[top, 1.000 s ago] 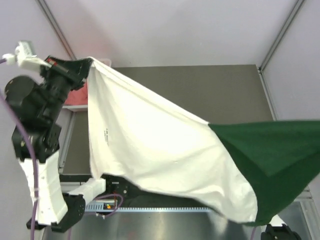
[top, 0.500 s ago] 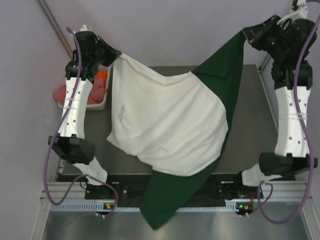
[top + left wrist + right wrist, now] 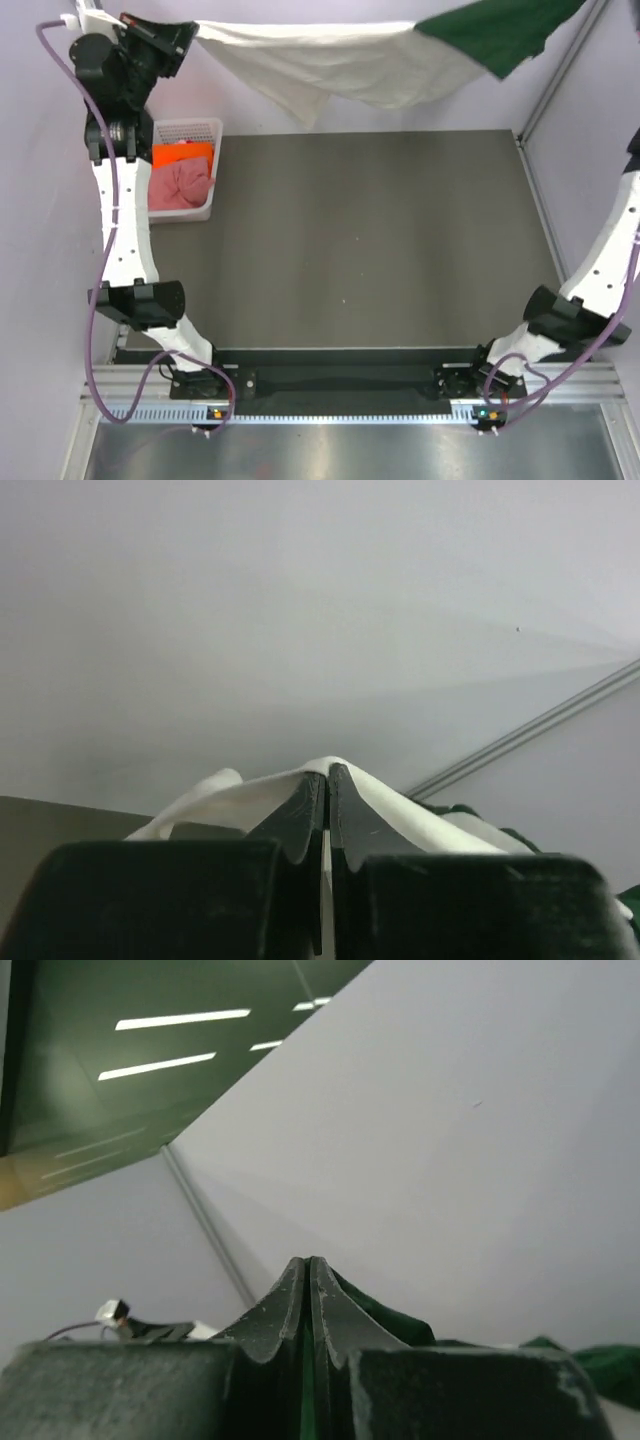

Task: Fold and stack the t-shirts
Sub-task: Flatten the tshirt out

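Two pincers held one shirt up high between them. The left gripper was pinched shut on the white edge of the white and green t-shirt. The right gripper was pinched shut on the green part. The shirt hung in the air like washing on a line, high above the back of the table and not touching it. Its middle sagged down a little.

To do this step well, I think both pincers should hold tight and the arms should be far apart, so the cloth is pulled smooth. Then both should come down together at the same speed. That way the loose bottom edge meets the table first and the rest lies flat with no bumps. If one side dropped faster, the shirt could land crooked or bunched up. It should land in the middle of the table, away from the white basket, where an orange shirt and a pink shirt lay.

The left arm stood tall and reached up and back into the far left corner. Its pincer pointed sideways toward the shirt. The right arm rose from its base and leaned out to the right. Its top part went out of the overhead view, so only the wrist view showed its jaws.
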